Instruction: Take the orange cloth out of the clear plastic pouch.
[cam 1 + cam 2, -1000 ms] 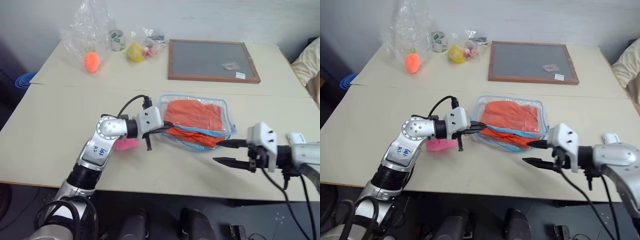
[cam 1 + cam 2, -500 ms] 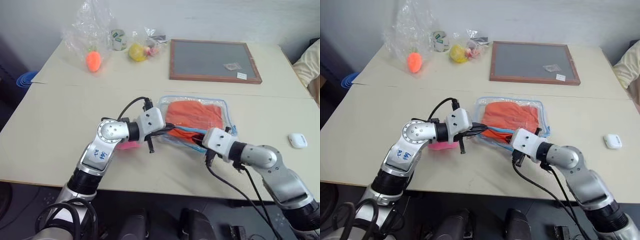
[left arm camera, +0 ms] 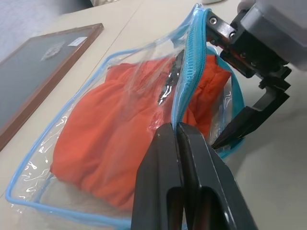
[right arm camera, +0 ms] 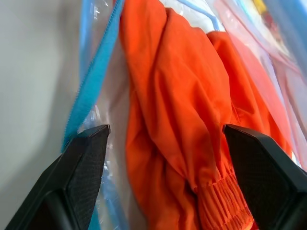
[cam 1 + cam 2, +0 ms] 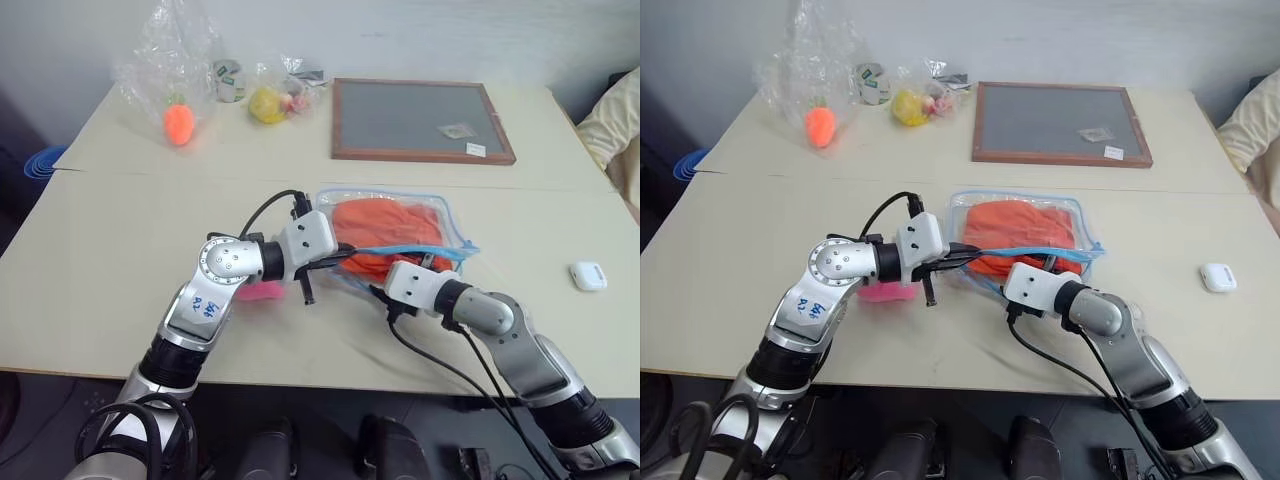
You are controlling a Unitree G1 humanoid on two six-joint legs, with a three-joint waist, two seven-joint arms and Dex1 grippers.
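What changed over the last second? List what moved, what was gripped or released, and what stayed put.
The right gripper swung in from the table's right side to the open mouth of the clear plastic pouch with light-blue edging; its fingers, already apart, stand wide around the wrinkled orange cloth, not yet closed. The left gripper stays shut on the pouch's blue zipper edge. Cloth remains inside.

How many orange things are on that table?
2: the orange cloth inside the clear plastic pouch mid-table, and a small orange toy at the far left corner. Others may be hidden.
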